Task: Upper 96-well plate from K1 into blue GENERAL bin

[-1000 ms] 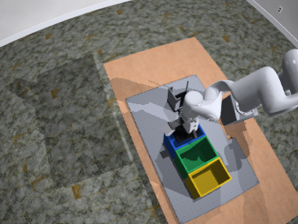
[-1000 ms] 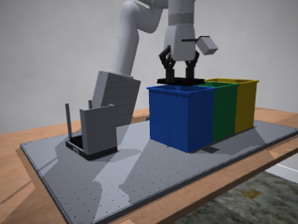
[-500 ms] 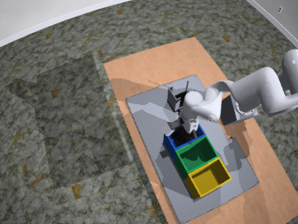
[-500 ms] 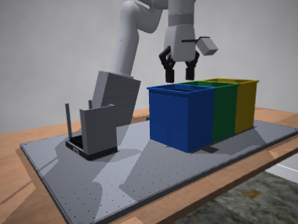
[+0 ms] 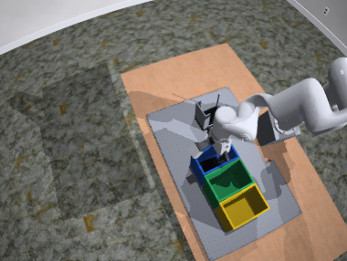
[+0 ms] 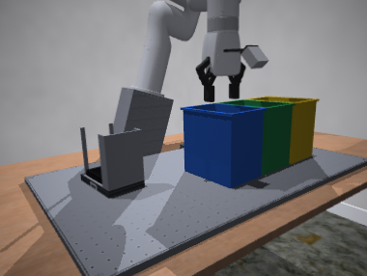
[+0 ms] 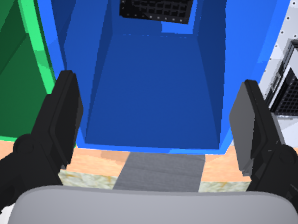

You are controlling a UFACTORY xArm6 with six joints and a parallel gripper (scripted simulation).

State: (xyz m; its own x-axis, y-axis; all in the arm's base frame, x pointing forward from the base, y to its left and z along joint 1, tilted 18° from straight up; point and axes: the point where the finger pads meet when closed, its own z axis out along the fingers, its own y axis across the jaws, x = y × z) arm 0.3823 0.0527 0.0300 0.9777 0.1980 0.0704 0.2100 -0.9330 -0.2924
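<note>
The upper plate, a black 96-well plate [image 7: 156, 10], is inside the blue bin [image 5: 197, 169] [image 6: 208, 140] [image 7: 150, 149]; in the wrist view only part of it shows at the top edge, slightly turned. Whether it lies flat or is still moving I cannot tell. My gripper [image 5: 223, 160] [image 6: 221, 93] [image 7: 158, 93] is open and empty, just above the blue bin's mouth. The blue bin stands upright; its sign is not visible. The rack K1 [image 5: 202, 114] [image 6: 122, 161] stands apart from the bins, with the dark lower plate [image 6: 95, 173] [image 7: 290, 97] low in it.
The green bin [image 6: 277, 140] [image 7: 15, 100] stands upright beside the blue one, and the yellow bin [image 5: 225, 219] [image 6: 303, 135] upright beyond it. All stand on the grey perforated board [image 5: 171, 132] [image 6: 193, 212]. The arm's grey base block [image 6: 145, 116] is behind K1.
</note>
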